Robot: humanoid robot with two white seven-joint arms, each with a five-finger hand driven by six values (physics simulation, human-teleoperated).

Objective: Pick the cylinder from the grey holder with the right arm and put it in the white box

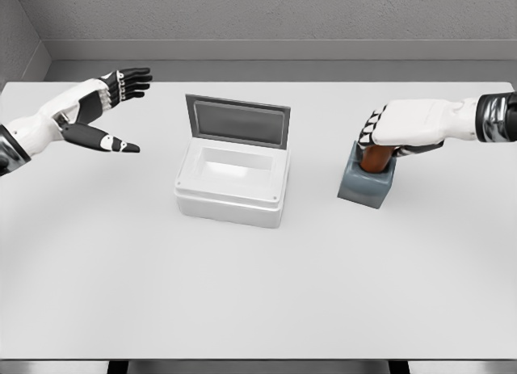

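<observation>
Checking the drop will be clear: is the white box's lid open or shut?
Open: the white box's grey hinged lid stands raised behind its empty cavity.

The right hand (404,130) lies over the top of the cylinder (376,158), so its upper end is hidden; only a short brown band shows between the hand and the grey holder (367,185), which swallows its lower part. How firmly the fingers (370,132) close on it cannot be told. The right forearm is cut off by the right edge, and the left arm by the left edge behind the left hand (95,109). The near wall of the white box (230,198) hides part of its floor. The counter (258,293) runs off at its lower corners.
</observation>
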